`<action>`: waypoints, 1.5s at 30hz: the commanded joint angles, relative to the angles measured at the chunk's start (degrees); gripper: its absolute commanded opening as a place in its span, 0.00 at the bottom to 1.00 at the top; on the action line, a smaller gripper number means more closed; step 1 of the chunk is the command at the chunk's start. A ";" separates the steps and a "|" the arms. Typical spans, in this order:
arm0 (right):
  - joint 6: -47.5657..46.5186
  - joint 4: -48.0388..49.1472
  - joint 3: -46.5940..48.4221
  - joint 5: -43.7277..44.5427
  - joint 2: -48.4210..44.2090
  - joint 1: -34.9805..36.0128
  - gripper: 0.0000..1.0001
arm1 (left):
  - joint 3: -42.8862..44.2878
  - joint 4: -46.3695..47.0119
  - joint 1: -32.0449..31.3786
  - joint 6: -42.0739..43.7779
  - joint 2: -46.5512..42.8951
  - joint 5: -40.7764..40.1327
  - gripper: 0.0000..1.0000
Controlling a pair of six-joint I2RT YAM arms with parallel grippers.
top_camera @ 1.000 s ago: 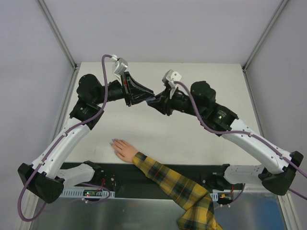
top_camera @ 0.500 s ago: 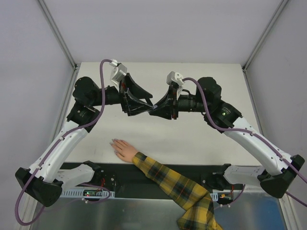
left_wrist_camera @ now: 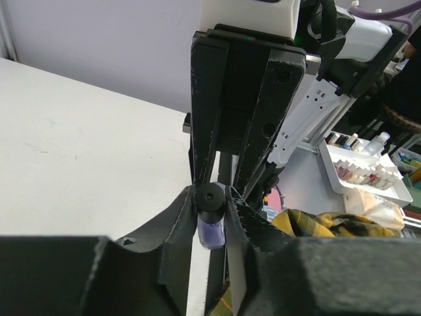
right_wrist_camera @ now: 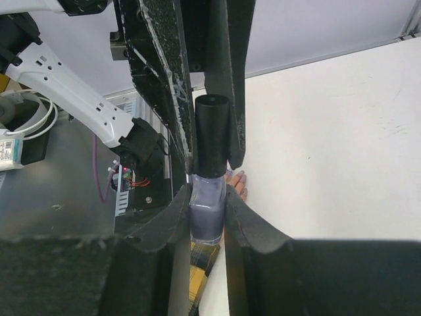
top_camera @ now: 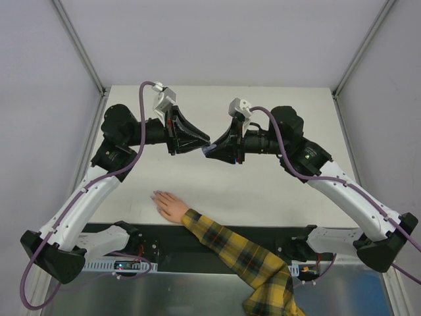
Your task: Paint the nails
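Two grippers are closed on one polish bottle (left_wrist_camera: 210, 232): right gripper (right_wrist_camera: 208, 194) on the glass body (right_wrist_camera: 206, 217), left gripper (left_wrist_camera: 210, 201) at the cap (right_wrist_camera: 212, 131). The nails (top_camera: 156, 195) lie well apart from the bottle. The body is best held still while the cap is unscrewed.

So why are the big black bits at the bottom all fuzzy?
Left wrist view: the left end effector is too near the lens, so it blurs; the polish bottle looks sharper. Right wrist view: the right end effector blurs likewise.
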 commanded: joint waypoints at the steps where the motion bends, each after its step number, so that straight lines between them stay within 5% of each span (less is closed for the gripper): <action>1: -1.04 1.31 1.15 -0.55 -0.62 0.12 0.00 | 2.33 1.79 0.15 0.48 0.20 0.51 0.13; 2: -1.04 1.05 1.24 -0.29 -0.62 0.04 0.00 | 2.33 2.05 0.15 0.39 0.37 1.03 0.01; 6: -0.78 0.08 1.41 3.83 -0.62 0.12 0.07 | 1.72 2.84 0.15 0.56 0.29 0.69 0.00; 7: -0.78 -0.44 1.50 7.59 -0.70 0.12 0.16 | 1.55 2.85 0.15 1.00 0.03 0.08 0.00; 8: -0.78 -1.84 1.59 9.63 -0.71 0.12 0.35 | 1.11 2.58 0.15 1.44 -0.15 -0.71 0.00; 11: -1.13 -4.84 1.24 15.96 -1.76 0.12 0.59 | 0.14 0.39 0.15 4.16 -0.77 -5.54 0.00; 14: -1.22 -7.47 -0.43 21.24 -3.95 0.03 0.68 | -0.56 -2.68 0.15 7.67 -0.59 -13.09 0.00; 22: -0.34 -10.21 -10.00 29.77 -14.32 0.03 0.72 | -8.46 -1.12 0.24 16.11 2.83 -41.12 0.00; 26: 0.19 -10.55 -15.27 30.56 -19.59 0.12 0.72 | -14.26 7.57 0.85 16.03 7.13 -56.67 0.00; 32: 2.64 -9.68 -20.72 29.87 -26.98 0.12 0.72 | -15.42 12.33 4.11 14.62 20.65 -71.08 0.00; 45: 5.11 -12.57 -26.62 32.58 -37.44 0.12 0.72 | -7.69 9.88 12.02 11.81 37.46 -74.02 0.00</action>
